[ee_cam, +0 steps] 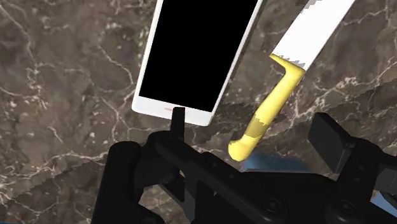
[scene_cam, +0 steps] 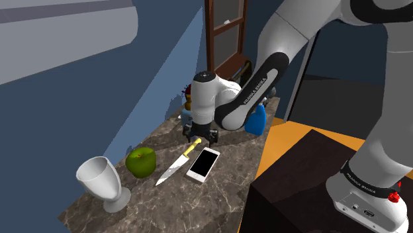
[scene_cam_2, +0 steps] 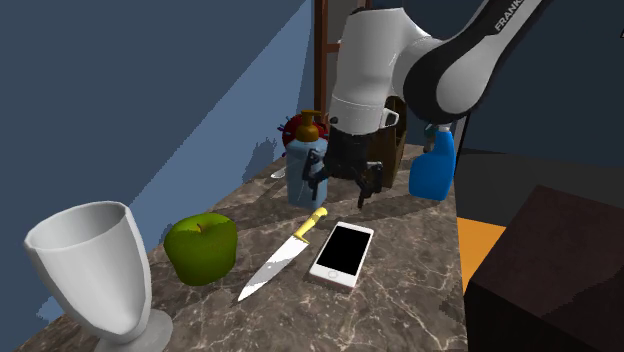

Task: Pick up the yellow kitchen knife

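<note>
The knife [scene_cam: 176, 166] has a curved yellow handle and a pale blade (flat on the counter [scene_cam: 231, 173]). In the shoulder view its tip points to 7 o'clock. The gripper [scene_cam: 200, 136] has its fingers spread, grasping nothing.

White "FRANKA EMIKA" lettering on a dark joint of the arm [scene_cam: 260, 84], seemingly the same on its base band [scene_cam: 368, 185].

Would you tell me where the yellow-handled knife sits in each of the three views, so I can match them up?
Shoulder view: the knife lies mid-table, between the apple and the phone.
Second exterior view: the knife lies at centre, again between the apple and the phone.
Wrist view: the knife lies beside the phone, its handle end under the open gripper.
Shared landmark: the phone, white with a black screen.
</note>
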You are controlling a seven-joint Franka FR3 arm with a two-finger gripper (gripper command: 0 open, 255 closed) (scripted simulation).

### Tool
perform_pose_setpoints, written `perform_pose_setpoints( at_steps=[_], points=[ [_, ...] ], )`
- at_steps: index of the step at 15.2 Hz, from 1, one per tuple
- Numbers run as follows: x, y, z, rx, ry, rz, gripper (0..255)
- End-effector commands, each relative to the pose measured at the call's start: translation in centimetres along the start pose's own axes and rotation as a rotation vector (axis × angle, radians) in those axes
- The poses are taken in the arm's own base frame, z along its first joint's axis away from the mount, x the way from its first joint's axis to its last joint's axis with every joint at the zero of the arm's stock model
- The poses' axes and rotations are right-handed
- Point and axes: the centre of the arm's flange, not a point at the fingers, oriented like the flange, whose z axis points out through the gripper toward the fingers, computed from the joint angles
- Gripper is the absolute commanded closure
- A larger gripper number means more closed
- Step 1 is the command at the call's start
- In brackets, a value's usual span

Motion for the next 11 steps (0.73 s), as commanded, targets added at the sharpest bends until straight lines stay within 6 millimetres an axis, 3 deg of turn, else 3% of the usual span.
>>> perform_pose_setpoints(
  at_steps=[1, 6, 11],
  points=[
    [0.0, -2.0, 1.7, 0.007, 0.009, 0.040, 0],
    [0.2, -6.8, 6.0, 0.026, 0.026, 0.132, 0],
    [0.1, -6.7, 8.2, 0.027, 0.027, 0.136, 0]
  ],
)
